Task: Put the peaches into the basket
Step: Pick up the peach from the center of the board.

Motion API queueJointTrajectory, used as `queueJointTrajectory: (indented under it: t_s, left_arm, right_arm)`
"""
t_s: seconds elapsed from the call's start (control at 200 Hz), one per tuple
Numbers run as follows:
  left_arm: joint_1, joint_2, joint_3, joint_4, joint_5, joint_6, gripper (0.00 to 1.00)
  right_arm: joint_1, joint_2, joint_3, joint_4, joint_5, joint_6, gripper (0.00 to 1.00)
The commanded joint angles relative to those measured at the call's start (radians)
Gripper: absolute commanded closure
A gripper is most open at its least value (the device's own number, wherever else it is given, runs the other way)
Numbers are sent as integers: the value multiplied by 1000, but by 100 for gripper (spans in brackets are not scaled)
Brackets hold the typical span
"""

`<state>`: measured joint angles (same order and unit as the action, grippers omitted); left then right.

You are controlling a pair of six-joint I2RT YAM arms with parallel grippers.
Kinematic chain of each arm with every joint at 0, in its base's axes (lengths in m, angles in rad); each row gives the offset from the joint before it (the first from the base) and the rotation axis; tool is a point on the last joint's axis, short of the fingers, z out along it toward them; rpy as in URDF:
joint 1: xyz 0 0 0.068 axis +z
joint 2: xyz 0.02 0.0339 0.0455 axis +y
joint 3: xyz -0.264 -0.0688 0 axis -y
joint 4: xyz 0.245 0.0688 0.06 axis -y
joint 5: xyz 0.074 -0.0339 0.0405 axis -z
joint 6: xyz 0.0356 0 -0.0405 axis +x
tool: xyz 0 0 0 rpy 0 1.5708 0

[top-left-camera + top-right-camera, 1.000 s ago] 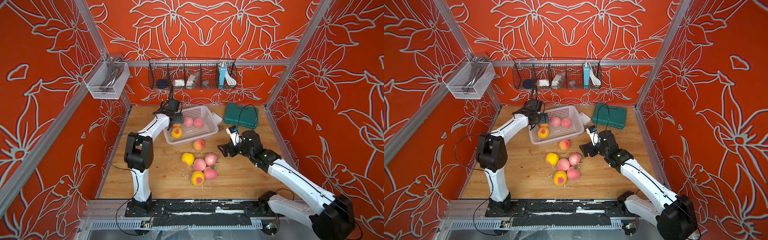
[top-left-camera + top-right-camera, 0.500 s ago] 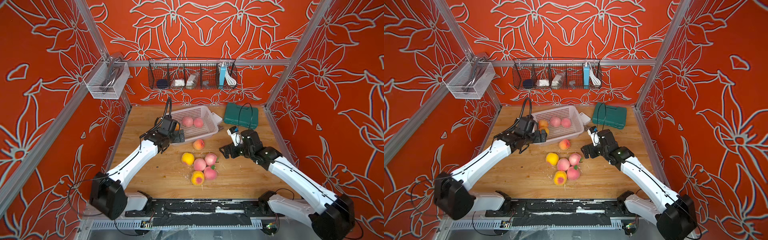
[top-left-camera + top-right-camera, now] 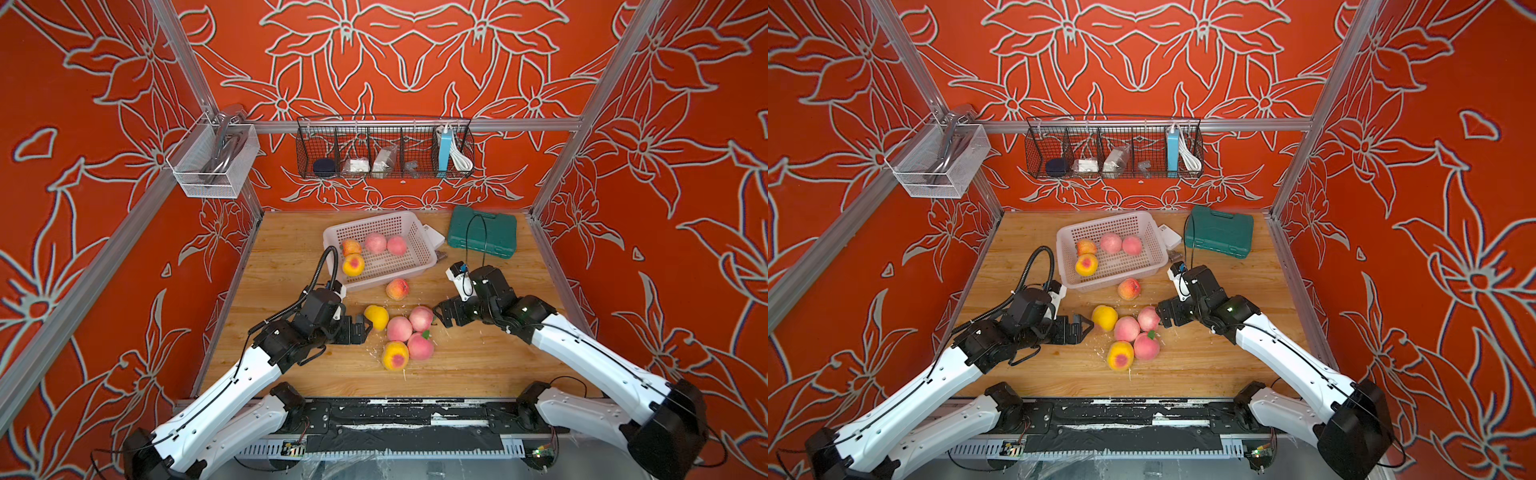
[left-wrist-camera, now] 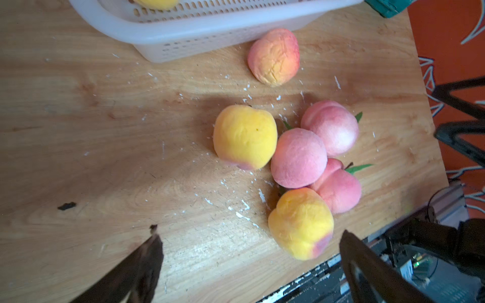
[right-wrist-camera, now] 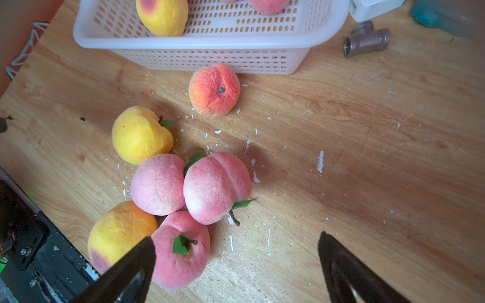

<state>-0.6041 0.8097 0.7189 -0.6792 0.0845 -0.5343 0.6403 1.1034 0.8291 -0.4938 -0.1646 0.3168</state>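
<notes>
The left arm's jaws stand spread wide and hold nothing, low over the surface (image 3: pixel 286 249) with their tips pointing at a smooth yellow peach (image 3: pixel 376 317) just ahead. The right arm's jaws are equally wide and empty, facing the same cluster from the opposite side, close to a pale pink peach (image 3: pixel 421 318); whether they touch it cannot be told. Between the two arms five peaches huddle together: the yellow one, the pink one, a second pink peach (image 3: pixel 399 328) pressed against both, a third pink peach (image 5: pixel 181 249) with a green leaf and stem, and a yellow-orange peach (image 3: pixel 395 355) with a red blush. Their skins look matte and finely wrinkled. A sixth, orange-red peach (image 3: pixel 397 289) lies alone just beside the near wall of the basket (image 3: pixel 399 264), a white plastic tub with grid perforations and a flared rim, which holds four more peaches. To its right lie a small metal pipe fitting (image 5: pixel 367 39), a white box (image 3: pixel 432 239) and a green plastic case (image 3: pixel 482 232). The surface is pale grained wood, scratched and dotted with white flecks. Orange-red walls (image 3: pixel 395 62) printed with white flower outlines enclose it on aluminium rails, carrying a black wire rack (image 3: pixel 384 147) and a silver mesh box (image 3: pixel 214 160).
</notes>
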Motion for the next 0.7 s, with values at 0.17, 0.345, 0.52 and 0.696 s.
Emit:
queueJointTrajectory:
  t_s: [0.17, 0.345, 0.52, 0.696]
  left_arm:
    - [-36, -27, -13, 21, 98, -4, 2]
    - [-38, -23, -47, 102, 175, 20, 2]
    - [-37, -24, -74, 181, 237, 9, 2]
    - [-37, -42, -87, 198, 223, 15, 2]
  right_arm:
    - [6, 95, 4, 76, -49, 7, 2]
    - [7, 160, -10, 125, -107, 4, 3]
    - [15, 239, -20, 175, -143, 7, 3]
    - [24, 311, -4, 197, -163, -1, 3]
